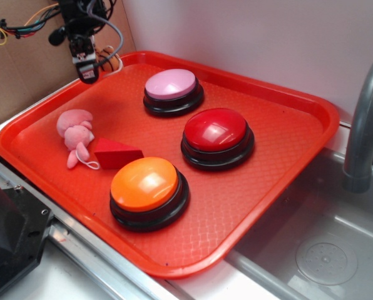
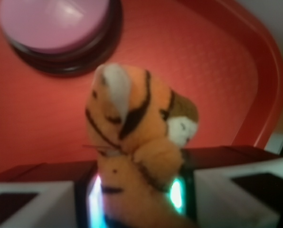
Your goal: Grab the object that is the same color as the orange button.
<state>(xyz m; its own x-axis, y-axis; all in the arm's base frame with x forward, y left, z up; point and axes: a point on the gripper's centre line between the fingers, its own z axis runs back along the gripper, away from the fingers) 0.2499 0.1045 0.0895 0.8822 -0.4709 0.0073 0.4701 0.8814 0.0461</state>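
The tiger (image 2: pixel 136 142) — a small orange plush toy with black stripes and white patches — sits pinched between the jaws of the gripper (image 2: pixel 136 199), as the wrist view shows: its lower body is wedged between the two pads and its upper part sticks out beyond them, over the tray. In the exterior view the gripper (image 1: pixel 88 65) hangs above the far left corner of the red tray (image 1: pixel 286 181), and the tiger's orange body shows beside it.

Just past the toy in the wrist view lies the pink button (image 2: pixel 53 23); from outside, that pink button (image 1: pixel 171 84) stands at the back of the tray, near the gripper. The red button (image 1: pixel 216 130) is to its right and nearer the middle. The orange button (image 1: pixel 144 184) — glossy dome on a black base — sits toward the front edge, well apart from the gripper.

A red wedge block (image 1: pixel 116 153) lies just left of the orange button, and a pink plush toy (image 1: pixel 76 132) lies touching the wedge's left end. A grey faucet (image 1: pixel 367 119) rises over the sink (image 1: pixel 324 250) on the right.
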